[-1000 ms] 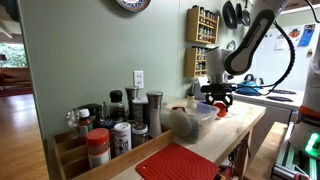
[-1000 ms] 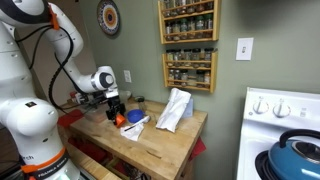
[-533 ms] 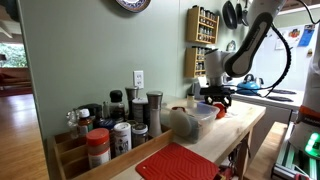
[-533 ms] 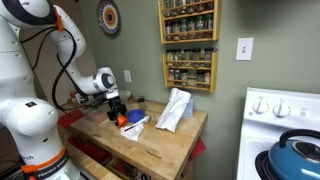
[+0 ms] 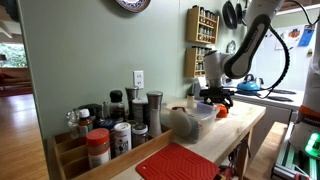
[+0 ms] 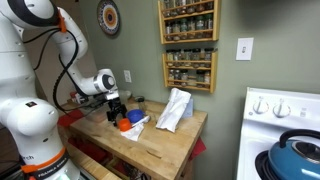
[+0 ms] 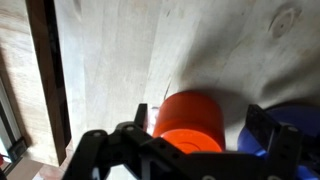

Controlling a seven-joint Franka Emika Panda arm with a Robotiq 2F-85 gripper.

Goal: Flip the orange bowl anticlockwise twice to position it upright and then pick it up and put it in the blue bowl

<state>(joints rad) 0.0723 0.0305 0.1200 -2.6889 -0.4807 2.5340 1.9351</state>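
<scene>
One orange bowl point(image 7: 190, 120), set on wooden desk point(image 7: 110, 60) just beside blue bowl point(image 7: 303, 118), lying squarely between spread-apart fingers of pincer point(image 7: 190, 142), seemingly untouched either side, rim direction unclear.

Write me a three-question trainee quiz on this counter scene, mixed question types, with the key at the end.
1. True or false: the small round orange plastic bowl sits on the flat red ribbed mat.
2. In the wrist view, what lies right beside the orange bowl? A) a round blue bowl B) a wall clock C) a spice jar
3. Fill in: the wooden spice rack hangs on the ____.
Key: 1 false, it is on the bare wooden countertop; 2 A; 3 wall.
</scene>
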